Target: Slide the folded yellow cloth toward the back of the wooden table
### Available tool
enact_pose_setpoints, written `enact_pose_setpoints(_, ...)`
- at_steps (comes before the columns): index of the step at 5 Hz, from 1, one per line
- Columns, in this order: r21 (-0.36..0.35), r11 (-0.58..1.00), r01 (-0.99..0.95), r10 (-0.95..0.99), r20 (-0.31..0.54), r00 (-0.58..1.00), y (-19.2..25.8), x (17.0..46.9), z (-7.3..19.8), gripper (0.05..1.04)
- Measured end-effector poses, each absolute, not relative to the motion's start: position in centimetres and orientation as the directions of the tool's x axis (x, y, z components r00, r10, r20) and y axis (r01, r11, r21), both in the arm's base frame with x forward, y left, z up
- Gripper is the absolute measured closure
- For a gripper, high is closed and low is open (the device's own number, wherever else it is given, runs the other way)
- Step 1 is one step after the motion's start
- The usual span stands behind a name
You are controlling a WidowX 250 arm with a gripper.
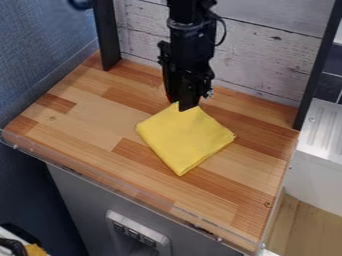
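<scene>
Camera view: dark left post (107, 35) at far left of wooden surface (80, 117). Middle, folded yellow cloth (184, 137) lying flat. Black gripper (188, 106) pointing down at cloth's far corner; cannot tell how far open, or whether gripping cloth. Dark right post (314, 65) at far right, near white ridged unit (322, 132).

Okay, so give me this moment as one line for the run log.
yellow cloth: folded, flat on wooden counter | gripper: pointing down at cloth's far corner | grip on cloth: can't tell
</scene>
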State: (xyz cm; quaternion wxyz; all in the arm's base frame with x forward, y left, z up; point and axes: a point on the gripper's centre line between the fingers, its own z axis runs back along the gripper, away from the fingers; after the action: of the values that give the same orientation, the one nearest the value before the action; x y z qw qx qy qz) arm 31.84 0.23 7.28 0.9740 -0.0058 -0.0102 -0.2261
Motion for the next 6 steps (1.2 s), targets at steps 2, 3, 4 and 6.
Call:
enact_pose_setpoints(2, -0.004, 0.908, 0.419, -0.419, 0.017, 0.908, 0.1, 31.2, 5.1, 1.013)
enact_pose_setpoints(3, -0.008, 0.906, 0.424, -0.424, 0.015, 0.906, -0.5, 31.0, 3.9, 1.016)
enact_pose_setpoints(4, -0.006, 0.906, 0.423, -0.422, 0.014, 0.906, -0.9, 30.6, 2.8, 1.017)
enact_pose_setpoints(6, -0.01, 0.905, 0.425, -0.425, 0.003, 0.905, -1.0, 30.4, 1.5, 1.017)
